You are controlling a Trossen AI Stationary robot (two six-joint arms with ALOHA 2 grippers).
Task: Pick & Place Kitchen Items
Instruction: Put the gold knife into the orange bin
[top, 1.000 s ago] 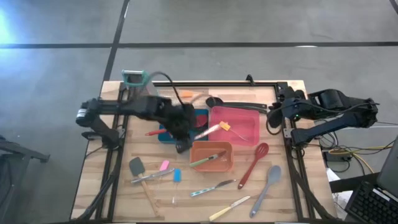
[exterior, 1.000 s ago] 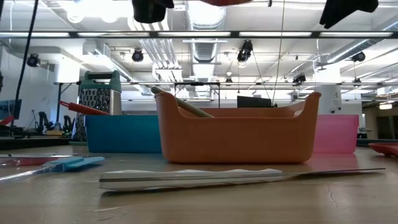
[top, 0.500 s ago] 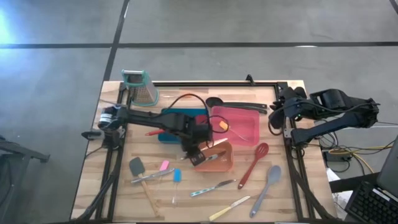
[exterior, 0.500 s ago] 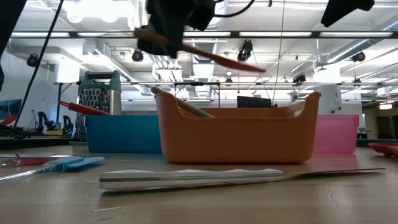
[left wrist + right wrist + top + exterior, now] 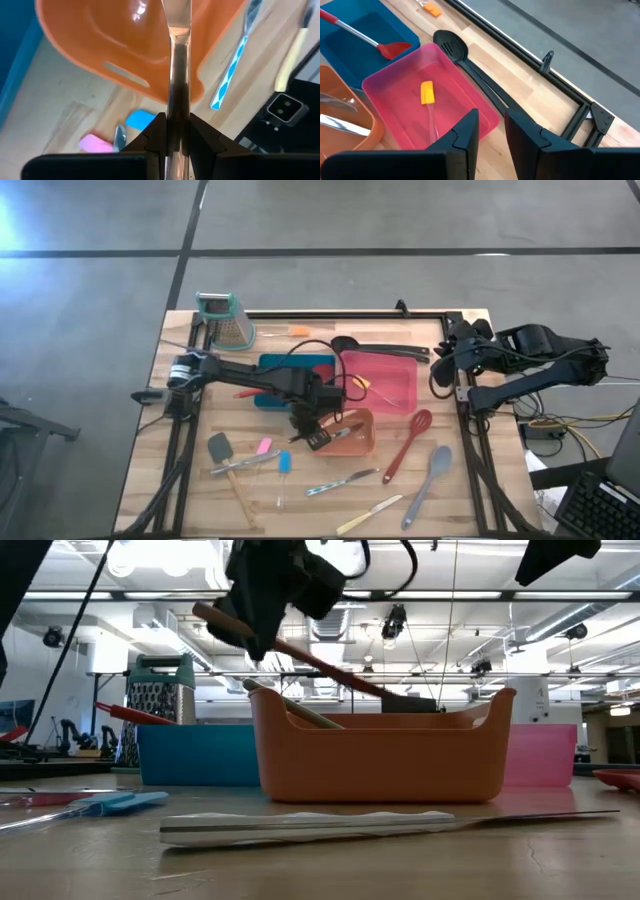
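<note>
Two left fingers (image 5: 150, 142) grip a utensil (image 5: 177, 75) angled over the orange tray's rim (image 5: 380, 720).

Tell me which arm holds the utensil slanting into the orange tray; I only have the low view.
Observer: The left gripper. Its wrist view shows it shut on the utensil, pointing into the orange tray.
Operator: Report what's inside the pink tray.
Observer: One orange-headed spatula lies in the pink tray.
Operator: Locate the right arm.
Observer: The high view shows it at the table's right edge. The right gripper is open and holds nothing.
</note>
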